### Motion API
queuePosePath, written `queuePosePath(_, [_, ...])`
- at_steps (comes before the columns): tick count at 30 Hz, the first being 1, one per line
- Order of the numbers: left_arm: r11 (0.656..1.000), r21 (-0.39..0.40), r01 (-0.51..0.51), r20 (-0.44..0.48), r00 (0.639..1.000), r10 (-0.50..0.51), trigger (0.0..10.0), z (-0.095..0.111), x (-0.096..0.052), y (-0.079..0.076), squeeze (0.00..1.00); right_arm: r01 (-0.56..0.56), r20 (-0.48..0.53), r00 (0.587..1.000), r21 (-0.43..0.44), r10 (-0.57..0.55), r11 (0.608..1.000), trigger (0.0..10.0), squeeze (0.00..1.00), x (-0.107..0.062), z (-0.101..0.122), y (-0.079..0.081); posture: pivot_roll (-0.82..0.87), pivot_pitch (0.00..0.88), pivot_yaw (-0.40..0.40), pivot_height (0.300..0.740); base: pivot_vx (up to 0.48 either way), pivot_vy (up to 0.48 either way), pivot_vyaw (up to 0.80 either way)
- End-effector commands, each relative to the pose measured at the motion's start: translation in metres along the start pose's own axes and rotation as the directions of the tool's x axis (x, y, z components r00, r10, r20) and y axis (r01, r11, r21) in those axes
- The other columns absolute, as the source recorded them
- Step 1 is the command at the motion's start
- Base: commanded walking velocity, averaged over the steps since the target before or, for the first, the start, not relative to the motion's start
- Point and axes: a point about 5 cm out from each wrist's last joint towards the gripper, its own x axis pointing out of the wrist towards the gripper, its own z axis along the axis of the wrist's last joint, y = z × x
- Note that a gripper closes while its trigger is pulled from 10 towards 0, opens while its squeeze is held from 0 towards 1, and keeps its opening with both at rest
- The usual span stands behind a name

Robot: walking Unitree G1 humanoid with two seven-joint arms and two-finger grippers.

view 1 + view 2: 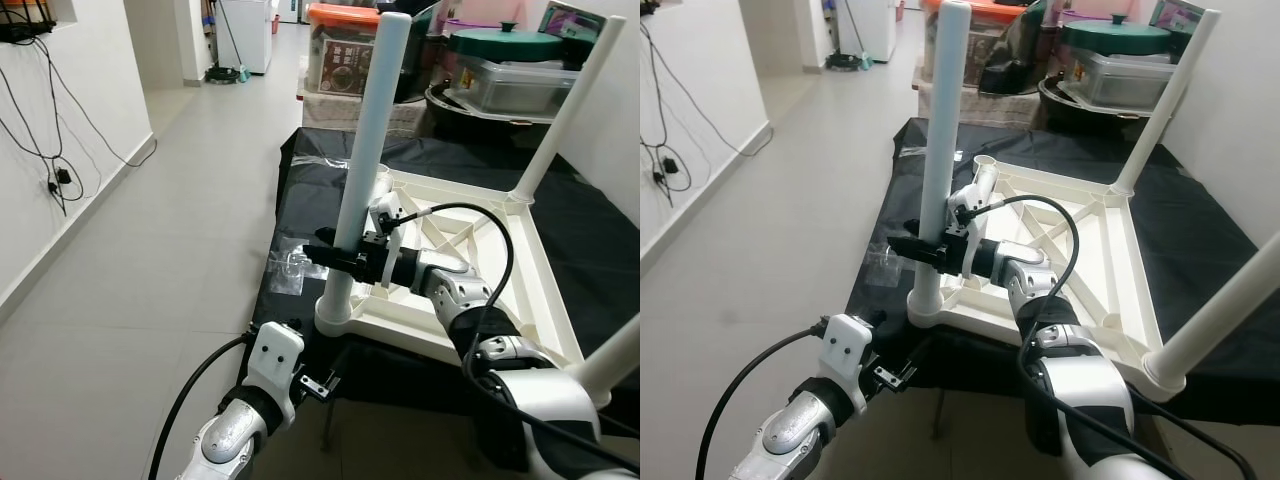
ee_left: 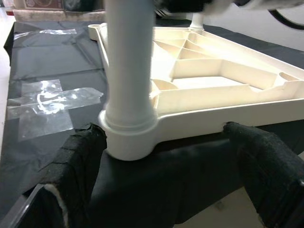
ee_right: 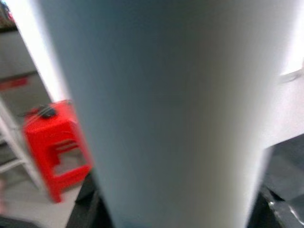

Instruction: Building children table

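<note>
A white plastic children's table (image 1: pixel 545 290) lies upside down on a black-covered surface. Its near-left leg (image 1: pixel 372 130) stands upright in the corner socket (image 2: pixel 128 135). My right gripper (image 1: pixel 337 253) is shut on this leg in its lower part, and in the right wrist view the leg (image 3: pixel 166 109) is very close. Two other legs stand at the far right corner (image 1: pixel 570 110) and the near right corner (image 1: pixel 1225 310). The far-left socket (image 1: pixel 985 162) holds no leg. My left gripper (image 2: pixel 168 161) is open, low at the surface's front edge, facing the leg's base, its fingers (image 2: pixel 78 166) apart.
The black cover (image 1: pixel 300 200) carries a patch of clear tape (image 1: pixel 285 268). Storage boxes (image 1: pixel 340 45) and a green-lidded container (image 1: pixel 505 45) stand behind the table. Tiled floor (image 1: pixel 150 260) lies to the left beside a wall with cables (image 1: pixel 55 180). A red stool (image 3: pixel 52 142) stands nearby.
</note>
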Motion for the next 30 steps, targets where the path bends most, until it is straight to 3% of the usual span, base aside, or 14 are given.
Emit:
queuePosePath(1, [1.0, 0.0, 0.007, -0.001, 1.0, -0.007, 10.0, -0.002, -0.001, -0.002, 0.0, 0.13, -0.042, 0.991, -0.017, -0.131, 0.991, 0.0, 0.0, 0.005, -0.008, -0.003, 0.1, 0.0, -0.105, 0.74, 0.0, 0.0, 0.0])
queuePosePath(3, [1.0, -0.001, 0.007, -0.002, 1.0, -0.007, 10.0, -0.002, 0.0, -0.002, 0.0, 0.32, -0.042, 0.947, -0.01, -0.32, 0.948, 0.0, 0.0, 0.002, -0.01, -0.013, 0.1, 0.0, -0.102, 0.74, 0.0, 0.0, 0.0])
queuePosePath(6, [1.0, -0.002, 0.008, -0.002, 1.0, -0.008, 10.0, -0.002, -0.001, -0.001, 0.0, 0.655, -0.066, 0.756, 0.049, -0.652, 0.754, 0.0, 0.0, -0.012, -0.016, -0.032, 0.09, 0.0, -0.098, 0.74, 0.0, 0.0, 0.0])
queuePosePath(7, [1.0, -0.003, 0.008, -0.003, 1.0, -0.008, 10.0, -0.002, 0.0, -0.001, 0.0, 0.777, -0.072, 0.63, 0.057, -0.773, 0.627, 0.0, 0.0, -0.023, -0.019, -0.039, 0.09, 0.0, -0.098, 0.74, 0.0, 0.0, 0.0])
queuePosePath(8, [1.0, -0.004, 0.009, -0.004, 1.0, -0.009, 10.0, -0.002, 0.0, -0.001, 0.0, 0.928, -0.088, 0.368, 0.086, -0.925, 0.361, 0.0, 0.0, -0.047, -0.027, -0.049, 0.09, 0.0, -0.098, 0.74, 0.0, 0.0, 0.0])
queuePosePath(12, [1.0, -0.003, 0.011, -0.006, 1.0, -0.011, 10.0, -0.002, 0.0, -0.001, 0.0, 0.988, -0.094, 0.12, 0.112, -0.988, 0.109, 0.0, 0.0, -0.064, -0.041, -0.046, 0.09, 0.0, -0.087, 0.74, 0.0, 0.0, 0.0])
queuePosePath(15, [1.0, -0.003, 0.012, -0.007, 1.0, -0.012, 10.0, -0.002, 0.0, 0.0, 0.0, 0.99, -0.099, 0.087, 0.123, -0.991, 0.075, 0.0, 0.0, -0.061, -0.049, -0.038, 0.08, 0.0, -0.088, 0.74, 0.0, 0.0, 0.0])
queuePosePath(19, [1.0, -0.003, 0.012, -0.007, 1.0, -0.012, 10.0, -0.002, 0.0, 0.0, 0.0, 0.981, -0.09, 0.141, 0.145, -0.986, 0.127, 0.0, 0.0, -0.044, -0.056, -0.025, 0.08, 0.0, -0.089, 0.74, 0.0, 0.0, 0.0])
queuePosePath(20, [1.0, -0.003, 0.012, -0.007, 1.0, -0.012, 10.0, -0.002, 0.0, 0.0, 0.0, 0.967, -0.074, 0.207, 0.167, -0.976, 0.192, 6.9, 0.0, -0.035, -0.056, -0.022, 0.08, 0.0, -0.089, 0.74, 0.0, 0.0, 0.0])
queuePosePath(21, [1.0, -0.003, 0.013, -0.008, 1.0, -0.013, 10.0, -0.002, 0.0, 0.0, 0.0, 0.942, -0.043, 0.289, 0.191, -0.956, 0.276, 10.0, 1.0, -0.026, -0.054, -0.019, 0.08, 0.0, -0.086, 0.74, 0.0, 0.0, 0.0])
queuePosePath(26, [1.0, -0.004, 0.014, -0.007, 1.0, -0.014, 10.0, -0.002, 0.001, 0.0, 0.0, 0.937, 0.026, 0.31, 0.164, -0.95, 0.31, 10.0, 1.0, -0.014, -0.044, -0.014, 0.08, 0.0, -0.089, 0.74, 0.0, 0.0, 0.0])
queuePosePath(27, [1.0, -0.004, 0.014, -0.008, 1.0, -0.014, 10.0, -0.002, 0.001, 0.0, 0.0, 0.932, 0.051, 0.321, 0.159, -0.946, 0.325, 10.0, 0.0, -0.016, -0.039, -0.015, 0.07, 0.0, -0.084, 0.74, 0.0, 0.0, 0.0])
queuePosePath(29, [1.0, -0.005, 0.014, -0.008, 1.0, -0.015, 10.0, -0.002, 0.001, 0.0, 0.0, 0.912, 0.084, 0.363, 0.17, -0.928, 0.373, 10.0, 0.0, -0.017, -0.032, -0.018, 0.07, 0.0, -0.085, 0.74, 0.0, 0.0, 0.0])
queuePosePath(30, [1.0, -0.005, 0.015, -0.008, 1.0, -0.015, 10.0, -0.002, 0.001, 0.0, 0.0, 0.88, 0.074, 0.445, 0.151, -0.892, 0.451, 10.0, 0.0, -0.016, -0.03, -0.02, 0.07, 0.0, -0.088, 0.74, 0.0, 0.0, 0.0])
